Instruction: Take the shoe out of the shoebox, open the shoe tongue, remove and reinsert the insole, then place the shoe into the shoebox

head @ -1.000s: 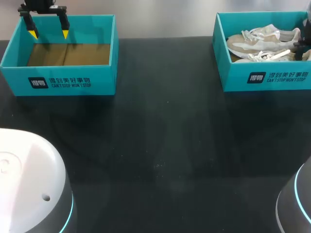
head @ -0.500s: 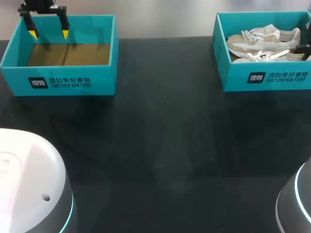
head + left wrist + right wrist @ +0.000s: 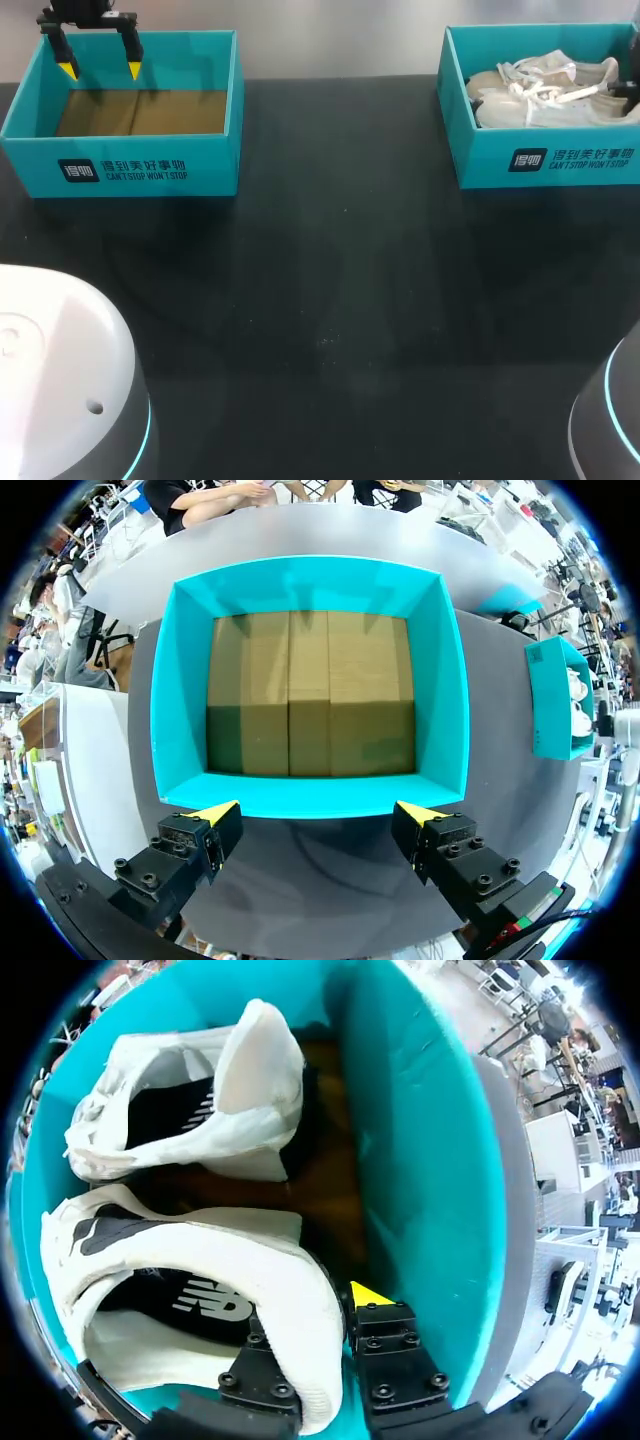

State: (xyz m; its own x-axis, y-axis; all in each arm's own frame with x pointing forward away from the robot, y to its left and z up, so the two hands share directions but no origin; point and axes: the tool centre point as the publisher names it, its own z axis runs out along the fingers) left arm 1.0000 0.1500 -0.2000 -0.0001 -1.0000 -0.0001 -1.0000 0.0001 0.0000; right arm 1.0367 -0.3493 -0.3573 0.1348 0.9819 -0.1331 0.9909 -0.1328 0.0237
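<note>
- The shoe [image 3: 200,1290] lay in the shoebox [image 3: 430,1160], its heel wall clamped by the right gripper [image 3: 335,1310].
- A second shoe [image 3: 190,1100] lay ahead of that gripper.
- The left gripper [image 3: 315,815] hung with fingers apart, another box [image 3: 310,585] just ahead.

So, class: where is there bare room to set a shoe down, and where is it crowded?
Bare: the black table between the left shoebox and right shoebox and in front of them; also the left shoebox's floor. Crowded: the right shoebox, holding two shoes, the right pincer shut on the nearer shoe.
</note>
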